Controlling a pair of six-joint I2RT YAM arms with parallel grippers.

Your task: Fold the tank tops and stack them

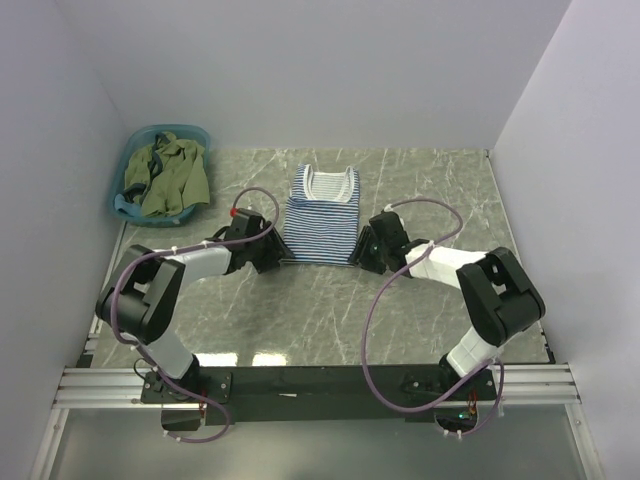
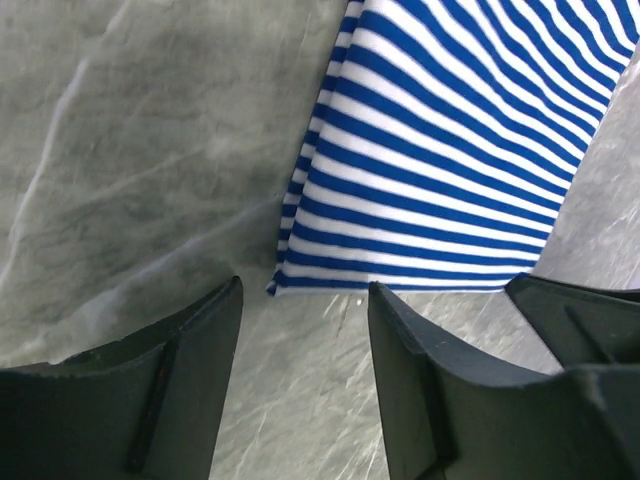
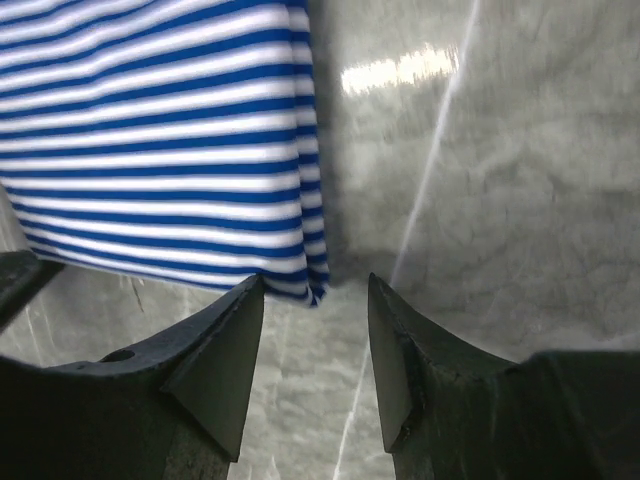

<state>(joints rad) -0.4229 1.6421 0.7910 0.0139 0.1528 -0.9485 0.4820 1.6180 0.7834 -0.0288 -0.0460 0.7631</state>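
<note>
A navy-and-white striped tank top (image 1: pixel 324 215) lies flat on the marble table, sides folded in, neck toward the back. My left gripper (image 1: pixel 275 253) sits at its near left corner (image 2: pixel 275 288), jaws open and empty, just short of the hem. At the near right corner (image 3: pixel 315 290) my right gripper (image 1: pixel 362 252) is open too, the hem corner just above the gap between its fingers. An olive green tank top (image 1: pixel 172 178) is bunched in the teal basin (image 1: pixel 135 140), with teal-blue cloth (image 1: pixel 128 205) showing under it.
The basin stands at the back left corner against the wall. White walls close in the table on the left, back and right. Purple cables loop from both arms over the near table. A metal rail runs along the front edge.
</note>
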